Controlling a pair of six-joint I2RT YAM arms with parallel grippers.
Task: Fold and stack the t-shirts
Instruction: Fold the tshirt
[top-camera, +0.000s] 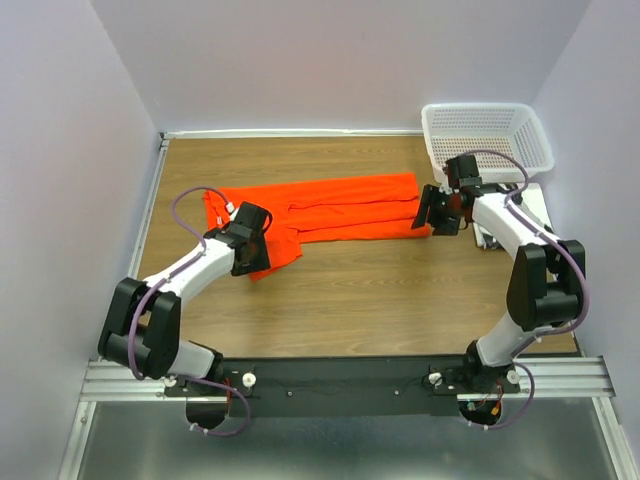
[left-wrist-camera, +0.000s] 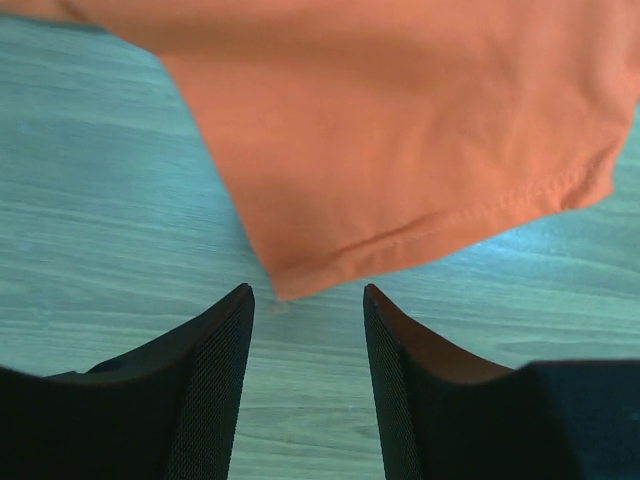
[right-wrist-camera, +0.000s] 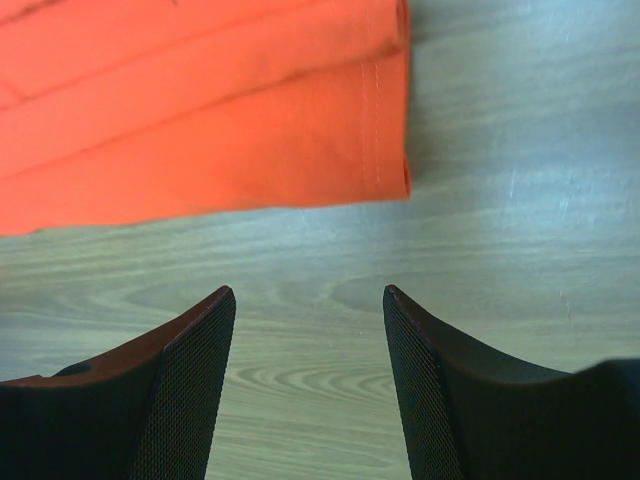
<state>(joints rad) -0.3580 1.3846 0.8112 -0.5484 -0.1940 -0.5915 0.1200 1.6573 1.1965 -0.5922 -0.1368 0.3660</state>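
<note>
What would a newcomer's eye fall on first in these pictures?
The bright orange-red t-shirt, lying folded into a long strip across the wooden table. The left gripper and right gripper hover open at its two ends, holding nothing. A white mesh basket stands at the far right corner.

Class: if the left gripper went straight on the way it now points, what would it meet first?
Probably the hemmed corner of the bright orange-red cloth t-shirt, lying ahead of the open left gripper; depth is unclear, so the wooden table could come first.

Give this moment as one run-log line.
orange-red cloth t-shirt: folded lengthwise, lying flat | left gripper: open, empty | right gripper: open, empty
</note>
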